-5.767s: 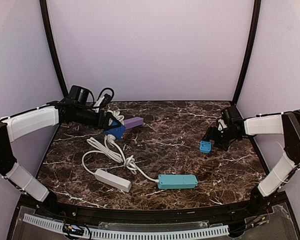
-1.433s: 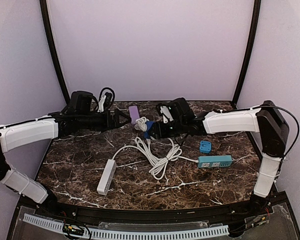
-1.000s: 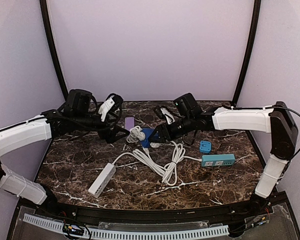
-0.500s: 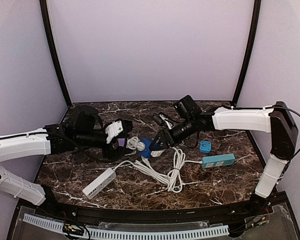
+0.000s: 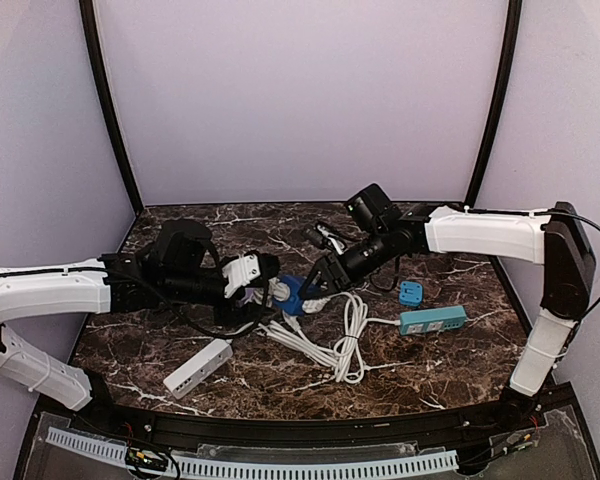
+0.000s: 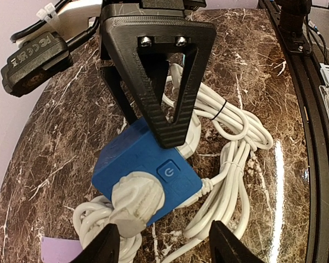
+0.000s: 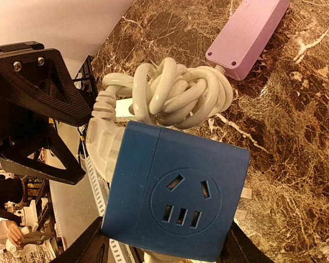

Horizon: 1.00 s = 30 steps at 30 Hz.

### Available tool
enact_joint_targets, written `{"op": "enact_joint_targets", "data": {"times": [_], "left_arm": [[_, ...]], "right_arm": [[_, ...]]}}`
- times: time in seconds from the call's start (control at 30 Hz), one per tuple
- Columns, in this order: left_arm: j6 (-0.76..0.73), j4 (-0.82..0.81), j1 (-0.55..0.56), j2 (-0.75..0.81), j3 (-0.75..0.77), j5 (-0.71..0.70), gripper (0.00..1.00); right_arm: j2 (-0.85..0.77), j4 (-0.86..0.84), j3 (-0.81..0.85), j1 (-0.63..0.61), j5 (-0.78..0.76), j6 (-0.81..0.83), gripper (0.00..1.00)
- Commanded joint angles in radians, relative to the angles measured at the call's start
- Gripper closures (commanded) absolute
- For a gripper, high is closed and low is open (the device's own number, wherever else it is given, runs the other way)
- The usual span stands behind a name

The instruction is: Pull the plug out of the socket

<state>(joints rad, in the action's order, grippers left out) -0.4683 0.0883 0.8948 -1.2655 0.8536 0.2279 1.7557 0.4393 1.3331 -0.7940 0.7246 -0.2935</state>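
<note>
Top view: the blue cube socket (image 5: 291, 292) is near the middle of the counter (image 5: 450, 360), with the right end effector (image 5: 313, 287) clamped on it and the left end effector (image 5: 263, 277) just left of it

Left wrist: the left fingers (image 6: 107, 246) are spread apart, and the white plug (image 6: 136, 198) sits in the socket just ahead of them

Right wrist: a knotted white cable (image 7: 175, 93) lies beyond the socket, and a purple power strip (image 7: 247, 30) lies farther back

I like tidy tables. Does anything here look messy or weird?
Yes. The white cord is bunched into a knot right beside the blue socket. More of it sprawls in loose loops across the middle of the table. Nothing looks broken or spilled.
</note>
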Motion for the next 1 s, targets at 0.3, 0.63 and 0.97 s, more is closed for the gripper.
{"op": "enact_joint_targets", "data": {"times": [0.3,0.63,0.97], "left_arm": [[-0.072,-0.037,0.032,0.06,-0.024,-0.16,0.43],[-0.08,-0.019,0.033,0.027,-0.016,-0.105,0.42],[-0.114,0.06,0.036,-0.041,0.023,-0.156,0.45]], "right_arm": [[-0.007,-0.054,0.092,-0.031,0.11,0.042,0.87],[-0.002,-0.032,0.108,-0.039,0.116,0.051,0.87],[0.016,0.029,0.139,-0.047,0.115,0.085,0.87]]}}
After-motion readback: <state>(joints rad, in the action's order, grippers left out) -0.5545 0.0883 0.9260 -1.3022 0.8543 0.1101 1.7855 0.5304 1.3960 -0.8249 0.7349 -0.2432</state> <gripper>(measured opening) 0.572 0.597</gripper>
